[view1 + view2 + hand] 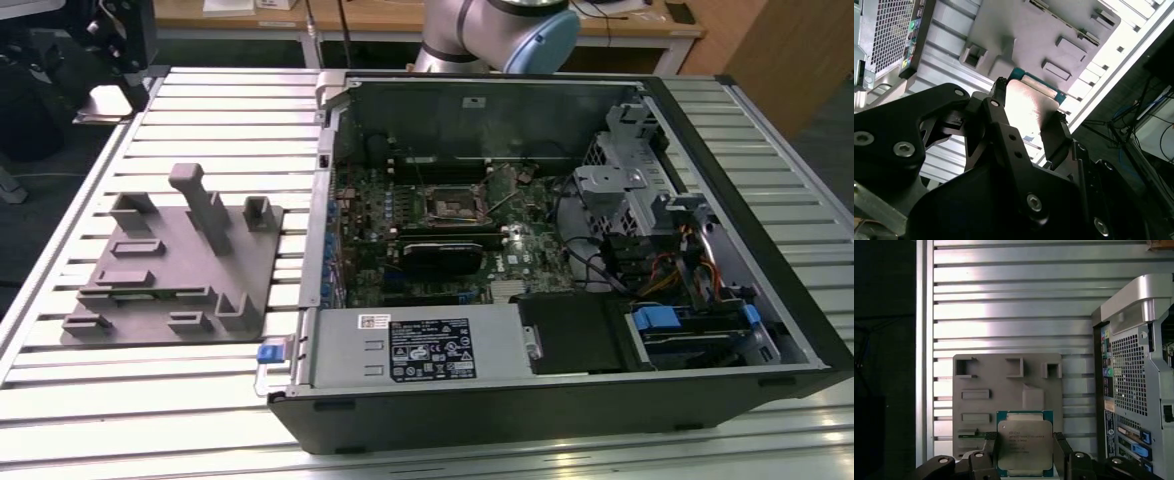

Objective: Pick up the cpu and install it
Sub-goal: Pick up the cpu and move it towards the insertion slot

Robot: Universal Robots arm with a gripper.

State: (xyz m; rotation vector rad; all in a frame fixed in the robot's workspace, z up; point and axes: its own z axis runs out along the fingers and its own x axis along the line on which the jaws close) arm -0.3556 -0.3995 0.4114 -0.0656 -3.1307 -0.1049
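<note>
While the black two-fingered gripper clamps opposite edges of the cpu, a flat square chip with a silvery metal top, the chip is above the grey plastic holder block. The edge grip probably spares its underside. A ribbed aluminium table lies beneath. In the exterior view the open black computer case stands at three o'clock from that block, with a wooden desk behind.

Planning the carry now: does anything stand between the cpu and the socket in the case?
Nothing visible. The gripper holds the cpu over the grey holder. The case is open and the socket lies uncovered.
</note>
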